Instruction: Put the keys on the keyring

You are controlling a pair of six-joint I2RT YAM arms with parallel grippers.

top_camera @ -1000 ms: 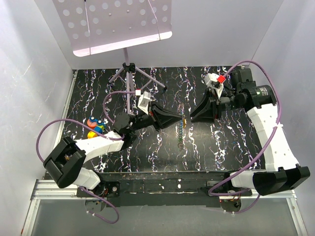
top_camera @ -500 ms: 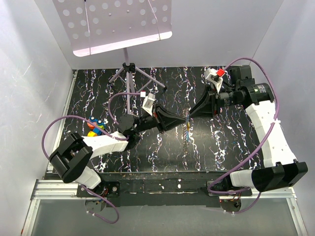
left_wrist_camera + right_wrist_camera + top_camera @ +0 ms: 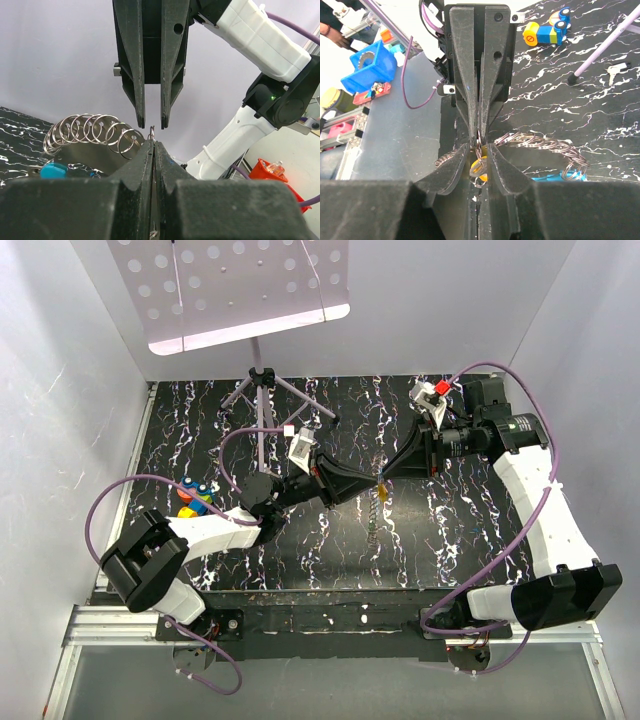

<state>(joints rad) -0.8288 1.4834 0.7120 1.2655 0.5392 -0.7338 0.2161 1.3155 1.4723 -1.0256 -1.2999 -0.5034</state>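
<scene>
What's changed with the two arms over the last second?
Both arms edged inward: the left gripper, shut on the chain of metal rings, moved right, and the right gripper moved left to meet it tip to tip, its jaws narrowing, still apart. The colourful toy blocks and music stand stayed put.

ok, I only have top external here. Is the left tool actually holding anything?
Observer: Yes. The left wrist view shows the left tool shut on one ring at its tips.
Operator: Right tool clamped on it too?
Observer: No. In the same view the right tool has its fingers apart, with the tips right by that ring.
Operator: Any key near the handoff?
Observer: In the right wrist view, the yellow key shows in the gap between the right tool's fingers.
</scene>
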